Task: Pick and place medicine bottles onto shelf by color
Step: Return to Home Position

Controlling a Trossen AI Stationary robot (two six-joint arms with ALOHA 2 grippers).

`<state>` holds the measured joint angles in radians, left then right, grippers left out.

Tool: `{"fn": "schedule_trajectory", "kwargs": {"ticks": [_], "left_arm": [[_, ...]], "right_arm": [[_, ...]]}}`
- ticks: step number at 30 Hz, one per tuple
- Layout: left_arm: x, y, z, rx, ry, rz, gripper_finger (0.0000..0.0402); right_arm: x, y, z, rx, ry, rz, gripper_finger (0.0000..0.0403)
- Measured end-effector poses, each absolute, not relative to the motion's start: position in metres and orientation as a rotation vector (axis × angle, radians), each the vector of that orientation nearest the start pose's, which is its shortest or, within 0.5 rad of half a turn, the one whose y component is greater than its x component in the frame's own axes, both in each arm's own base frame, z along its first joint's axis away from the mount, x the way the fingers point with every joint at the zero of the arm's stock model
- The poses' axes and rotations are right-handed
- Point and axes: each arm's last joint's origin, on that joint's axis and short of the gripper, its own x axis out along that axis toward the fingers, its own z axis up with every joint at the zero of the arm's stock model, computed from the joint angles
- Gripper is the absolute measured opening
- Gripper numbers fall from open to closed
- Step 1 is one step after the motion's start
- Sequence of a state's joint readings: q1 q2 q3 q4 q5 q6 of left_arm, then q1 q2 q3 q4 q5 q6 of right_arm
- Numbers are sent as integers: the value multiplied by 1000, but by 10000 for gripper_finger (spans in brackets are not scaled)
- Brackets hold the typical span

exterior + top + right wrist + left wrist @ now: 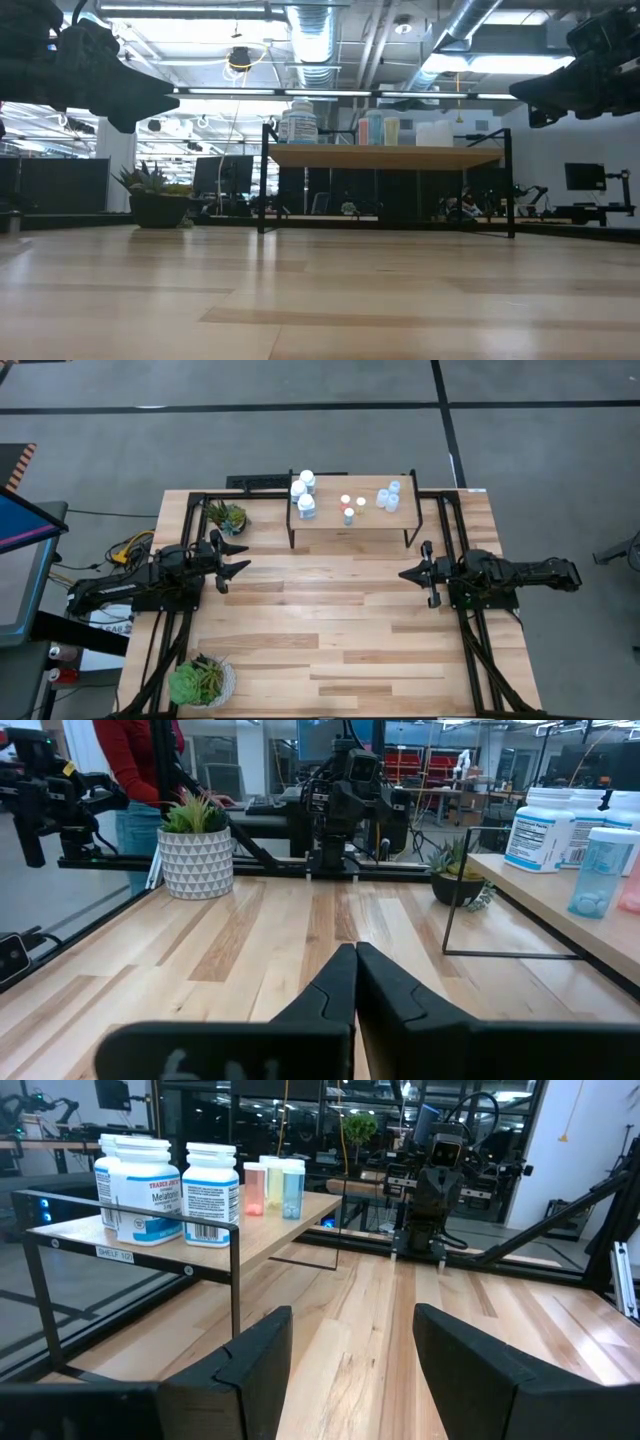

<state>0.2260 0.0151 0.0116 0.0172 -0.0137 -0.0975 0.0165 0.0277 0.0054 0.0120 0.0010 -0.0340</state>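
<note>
The shelf [350, 520], a small wood board on black legs, stands at the table's far middle. On it stand the medicine bottles: three larger white ones [302, 493] at its left end, three small ones, reddish, yellow and pale blue, in the middle, three pale-blue ones [388, 496] at its right end. The white bottles [160, 1188] show large in the left wrist view. My left gripper [240, 557] hovers open at the table's left side, its fingers [250, 1360] level with nothing between them. My right gripper [406, 573] hovers shut at the right side, empty.
A small potted plant [227, 516] stands left of the shelf at the far left. A larger plant in a white patterned pot [202, 681] stands at the near left corner. A person in a red top [140, 770] stands beyond the table's near-left side. Bare planks lie between the arms.
</note>
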Motion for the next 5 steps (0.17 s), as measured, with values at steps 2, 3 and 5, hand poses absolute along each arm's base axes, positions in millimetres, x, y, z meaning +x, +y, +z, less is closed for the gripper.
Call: {"fn": "schedule_trajectory", "kwargs": {"ticks": [2,3,5], "left_arm": [[95,22,168,-96,-26,239,196],[95,22,168,-96,-26,239,197],[95,22,168,-96,-26,239,197]], "right_arm": [[99,2,164,-34,10,16,28],[99,2,164,-34,10,16,28],[99,2,164,-34,10,15,29]]}}
